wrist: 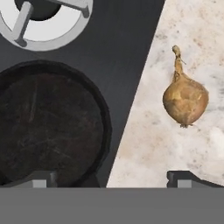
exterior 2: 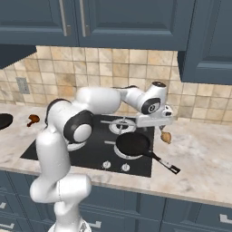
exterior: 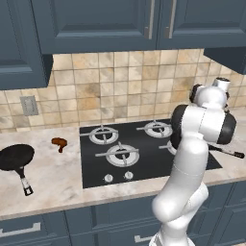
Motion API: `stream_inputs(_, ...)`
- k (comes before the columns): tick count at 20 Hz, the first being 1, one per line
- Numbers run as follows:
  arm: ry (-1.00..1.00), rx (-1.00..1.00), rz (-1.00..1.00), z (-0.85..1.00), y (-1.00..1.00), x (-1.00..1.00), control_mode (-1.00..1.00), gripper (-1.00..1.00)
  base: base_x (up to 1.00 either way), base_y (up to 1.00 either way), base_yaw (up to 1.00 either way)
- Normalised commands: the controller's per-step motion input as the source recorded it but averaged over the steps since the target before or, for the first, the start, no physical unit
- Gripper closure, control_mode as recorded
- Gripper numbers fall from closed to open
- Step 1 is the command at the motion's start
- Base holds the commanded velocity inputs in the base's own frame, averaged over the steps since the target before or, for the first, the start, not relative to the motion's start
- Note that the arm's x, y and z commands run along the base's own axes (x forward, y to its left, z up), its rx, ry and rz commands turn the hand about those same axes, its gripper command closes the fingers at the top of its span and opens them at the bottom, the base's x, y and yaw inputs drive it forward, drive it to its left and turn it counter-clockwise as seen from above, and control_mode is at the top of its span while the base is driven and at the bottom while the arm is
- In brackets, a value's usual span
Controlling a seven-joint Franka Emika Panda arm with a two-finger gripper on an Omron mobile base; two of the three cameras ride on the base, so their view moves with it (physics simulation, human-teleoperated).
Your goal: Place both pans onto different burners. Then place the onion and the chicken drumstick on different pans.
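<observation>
Fingers [wrist: 112,179] spread wide, nothing between them, hovering above the seam where cooktop meets table. In the hand view one fingertip [wrist: 41,178] sits over the pan rim, the other over bare stone.

Key relation: the onion [wrist: 185,99] lies ahead of the fingers and off toward the stone-side tip, not centred in the gap. Its long axis, stem to root, runs roughly along the view's vertical, stem pointing away. Judgement: the hand needs a sideways shift toward the onion before descending; closing across the round belly looks safer than along the stem.

Onion: smooth tan-orange bulb, papery look, thin twisted stem, likely to roll. It rests on the table [exterior 2: 199,156], just beside the cooktop [wrist: 127,52] edge.

Nearest pan [exterior 2: 132,144]: matte black, shallow, scuffed base, already on a front burner, handle reaching out over the table. Second pan [exterior: 16,157] sits on the table well left of the cooktop, off any burner [exterior: 123,154]. Chicken drumstick [exterior: 59,142], reddish-brown and curved, lies between that pan and the cooktop.
</observation>
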Motion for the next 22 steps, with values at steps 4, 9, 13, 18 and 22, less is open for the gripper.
stream_inputs(4, 0.00, 0.00, -0.06, -0.12, -0.24, 0.38, -1.00, -1.00, 0.00, 0.00, 0.00)
stream_inputs(9, 0.00, 0.00, -0.02, -0.11, -0.26, 0.27, -1.00, -1.00, 0.00, 0.00, 0.00)
stream_inputs(13, 0.00, 0.00, 0.00, -0.17, -0.11, 0.16, -1.00, -1.00, 0.00, 0.00, 0.00)
stream_inputs(18, 0.00, 0.00, 0.00, -0.25, 0.00, 0.22, -1.00, -1.00, 0.00, 0.00, 0.00)
stream_inputs(22, 0.00, -0.01, 0.00, -0.32, 0.00, 0.29, -1.00, -1.00, 0.00, 0.00, 0.00)
